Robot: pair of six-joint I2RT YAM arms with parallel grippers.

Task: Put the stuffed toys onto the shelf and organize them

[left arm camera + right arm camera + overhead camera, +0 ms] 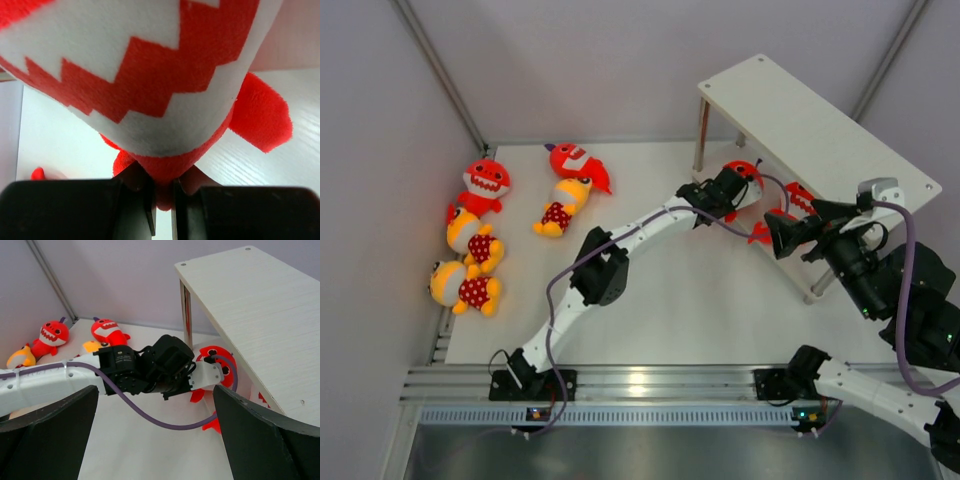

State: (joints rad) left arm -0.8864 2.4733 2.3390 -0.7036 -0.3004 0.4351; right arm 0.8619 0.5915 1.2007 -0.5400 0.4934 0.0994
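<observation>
A red shark (150,75) is pinched at its underside by the left gripper (162,200), right of centre in the top view, at the open front of the shelf (820,130). The lower tier is judged to lie straight ahead. The right gripper (778,235) is spread wide, empty, well above the left one.

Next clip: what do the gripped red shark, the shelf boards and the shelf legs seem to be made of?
Red shark: plush fabric, matte; fuzzy nap visible close up.
Shelf boards: probably a laminated wood-look panel, pale and matte; faint grain lines.
Leg: likely metal, glossy; it shows reflections.
</observation>
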